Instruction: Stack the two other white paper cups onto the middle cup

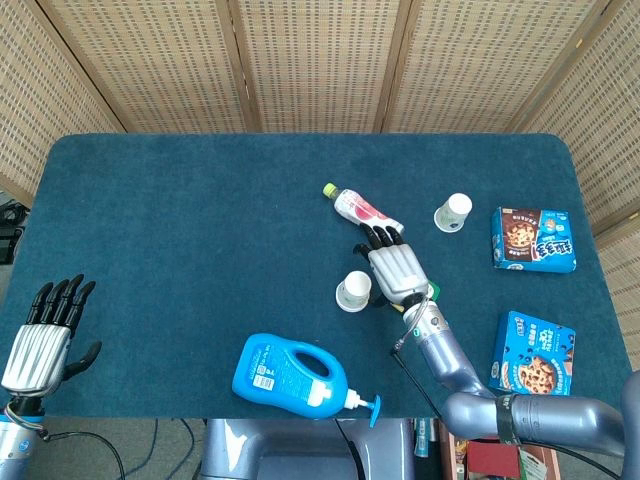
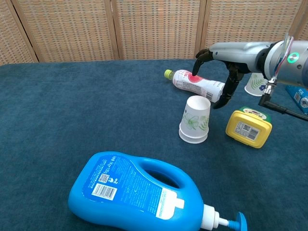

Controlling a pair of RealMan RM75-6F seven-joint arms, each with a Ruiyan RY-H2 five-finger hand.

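The fingers point(image 2: 226, 91) of the right hand point(image 1: 397, 265) hang down, spread a little, and hold nothing. In the chest view they hover over the desk point(image 1: 200, 250), just right of the two near white cups point(image 2: 195, 119), which stand stacked upside down. The fingertips reach toward the pink and white bottle point(image 2: 197, 83) lying on its side behind those cups. A yellow box point(image 2: 248, 126) sits just under the wrist.

The left hand point(image 1: 45, 335) waits far off at the near left edge of the desk. Its fingers are straight and close side by side, with the thumb sticking out, and it holds nothing.

I think the job is partly done. One cup already sits on another cup. The right hand seems to be getting ready to take the far cup. Next it needs to go over to that cup, come down beside it, close softly around its sides so the paper does not crush, and lift it straight up.

The third cup point(image 1: 453, 212) stands farther back and to the right, well apart from the first two. In the chest view the arm covers only its top. I can find all three cups. Two blue cookie boxes point(image 1: 534, 239) lie at the right edge. A big blue soap jug point(image 2: 139, 192) lies near the front.
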